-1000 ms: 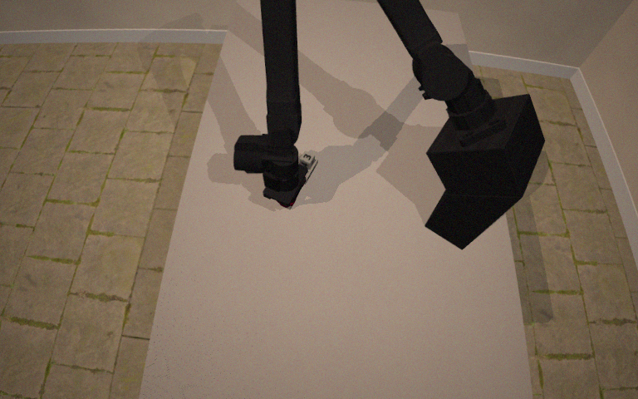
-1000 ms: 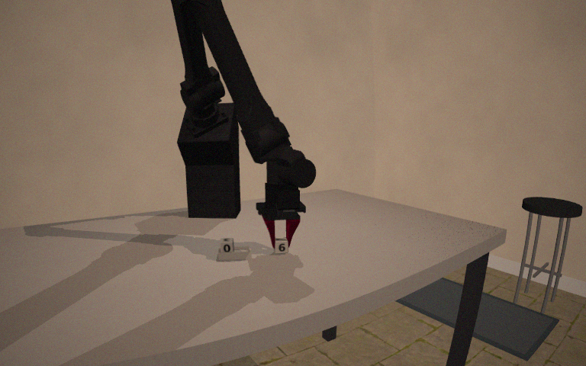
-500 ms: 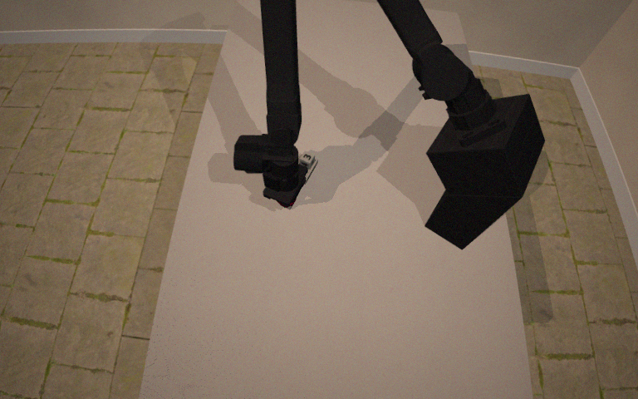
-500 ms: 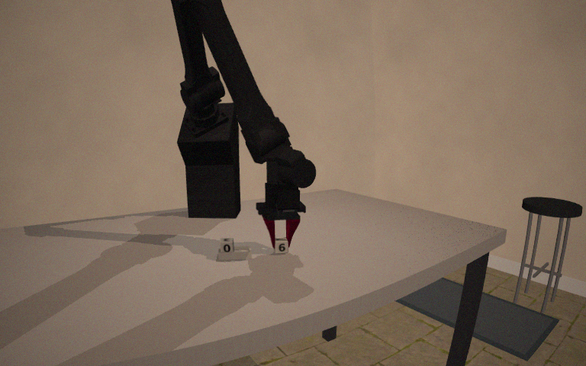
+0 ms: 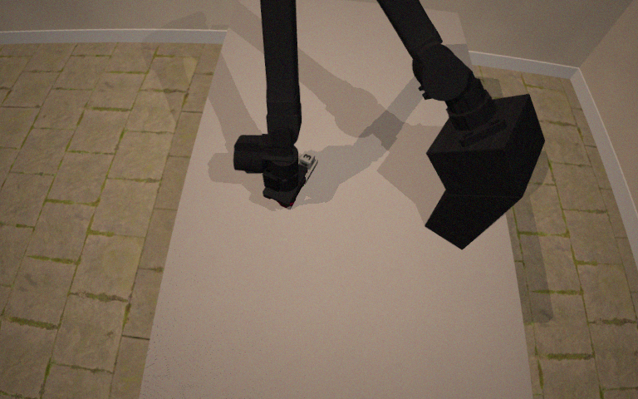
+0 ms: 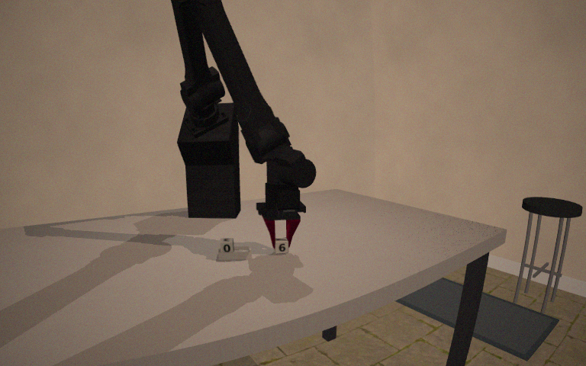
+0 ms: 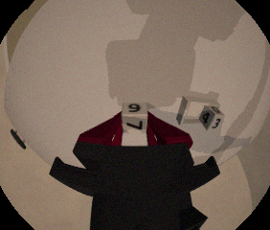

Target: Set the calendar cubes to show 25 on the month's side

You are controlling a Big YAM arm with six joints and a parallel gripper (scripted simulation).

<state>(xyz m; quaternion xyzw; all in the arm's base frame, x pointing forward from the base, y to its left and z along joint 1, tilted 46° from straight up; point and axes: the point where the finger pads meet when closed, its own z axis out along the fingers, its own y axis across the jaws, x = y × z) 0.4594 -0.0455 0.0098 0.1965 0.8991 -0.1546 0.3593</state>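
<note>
two small white number cubes on the pale table top (image 6: 378, 254), and only one of them is sitting in the flat pale calendar tray (image 6: 235, 256). that one, the tray cube (image 6: 226, 245), shows a 0 toward the exterior camera and a 3 on top in the overhead view (image 5: 306, 160).

the other white cube (image 6: 281, 245) is just beside the tray, on the side toward the stool, outside its rim. the black gripper with dark red fingers (image 6: 281, 238) points straight down over it and is closed partway on it, one red finger (image 6: 268, 231) on each side, so it's pinching the cube rather than shut all the way. exterior view reads a 6 on the face toward the camera; wrist view (image 7: 134, 118) shows what looks like a 9 and a 7 on two of its faces between the red pads.

can't quite tell whether the held cube is resting on the table or hanging a hair above it, though its lower edge sits right at its own shadow. the held cube and the tray cube are apart, not touching.
</note>
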